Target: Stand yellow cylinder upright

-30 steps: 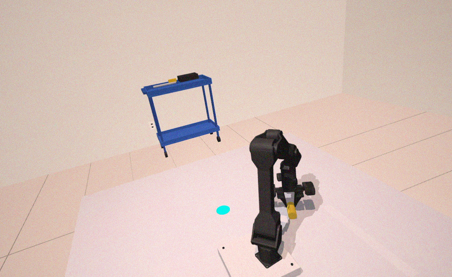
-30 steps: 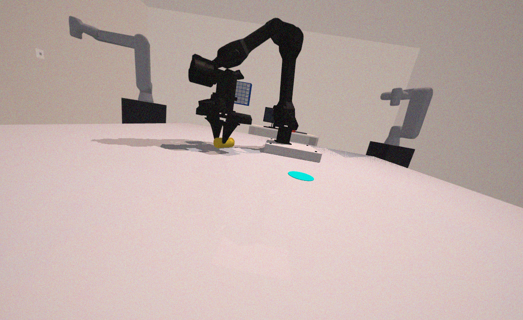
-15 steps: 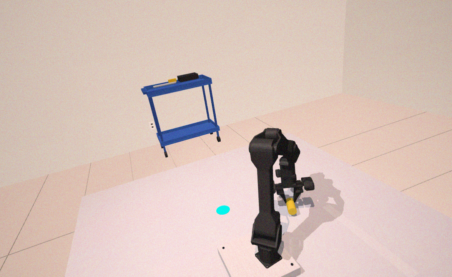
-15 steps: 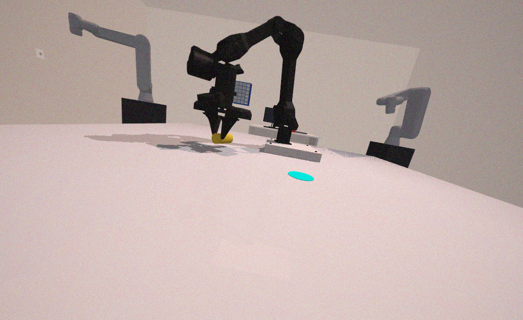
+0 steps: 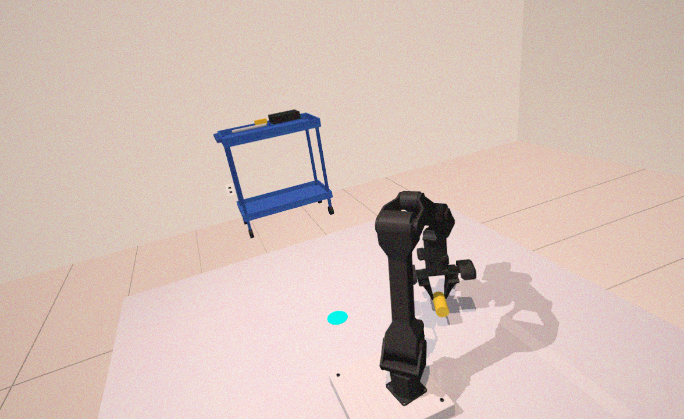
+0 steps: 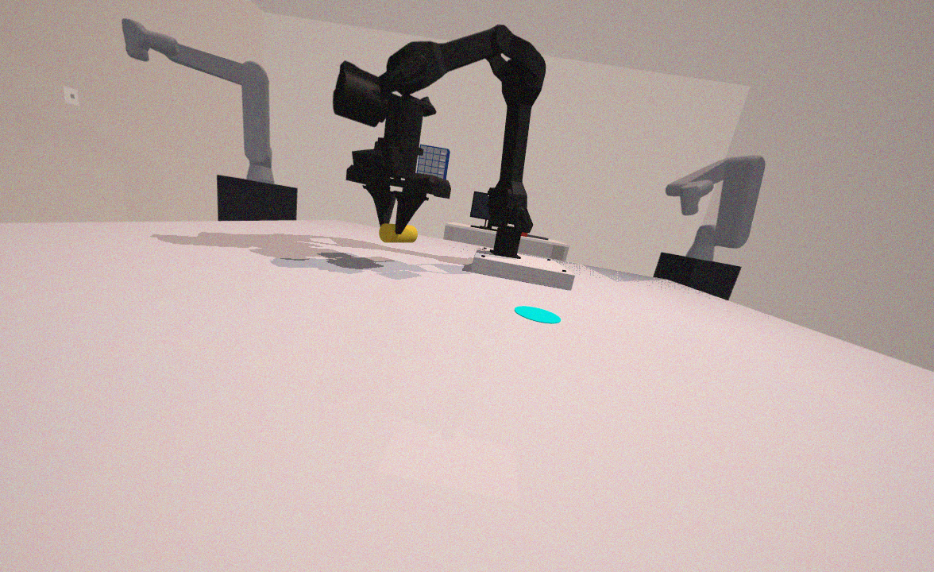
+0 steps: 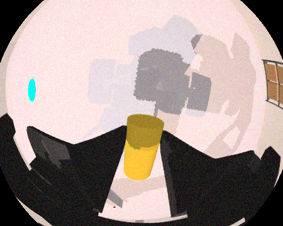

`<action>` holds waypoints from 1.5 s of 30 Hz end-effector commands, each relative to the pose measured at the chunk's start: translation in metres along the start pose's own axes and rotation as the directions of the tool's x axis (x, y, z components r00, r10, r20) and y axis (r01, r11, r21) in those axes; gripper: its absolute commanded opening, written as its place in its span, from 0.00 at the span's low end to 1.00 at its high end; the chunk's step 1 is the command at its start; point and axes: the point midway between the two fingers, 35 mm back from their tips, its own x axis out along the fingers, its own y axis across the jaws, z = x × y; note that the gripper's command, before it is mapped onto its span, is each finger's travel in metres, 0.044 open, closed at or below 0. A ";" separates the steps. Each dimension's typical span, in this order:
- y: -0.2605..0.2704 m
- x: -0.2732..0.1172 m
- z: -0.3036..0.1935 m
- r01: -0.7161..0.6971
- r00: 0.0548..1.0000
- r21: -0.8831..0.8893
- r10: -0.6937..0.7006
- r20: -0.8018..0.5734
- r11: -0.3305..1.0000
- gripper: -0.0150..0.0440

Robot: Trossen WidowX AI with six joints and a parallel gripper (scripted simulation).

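Note:
The yellow tall cylinder (image 5: 441, 305) (image 6: 399, 233) (image 7: 139, 157) is held lying roughly level, a little above the table top. My gripper (image 5: 439, 297) (image 6: 392, 229) (image 7: 144, 132) points down and is shut on it, one finger on each side near one end. The cyan circle (image 5: 337, 318) (image 6: 537, 314) (image 7: 31, 90) lies flat on the table, left of the gripper in the top view and in the wrist view. Nothing stands on the circle. The fingers hide part of the cylinder in the exterior view.
The arm's base plate (image 5: 352, 388) (image 6: 520, 272) sits on the table (image 5: 203, 338) (image 6: 314, 427), near the cyan circle. A blue cart (image 5: 284, 200) stands beyond the table. Two grey arms (image 6: 256, 114) (image 6: 740, 199) stand in the background.

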 end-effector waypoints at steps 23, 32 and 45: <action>0.000 -0.052 -0.005 -0.005 1.000 0.023 0.005 -0.001 1.000 0.43; 0.001 -0.068 -0.009 -0.009 1.000 0.030 0.009 -0.007 1.000 0.43; 0.021 -0.071 0.004 -0.012 1.000 -0.077 0.011 -0.006 0.997 0.43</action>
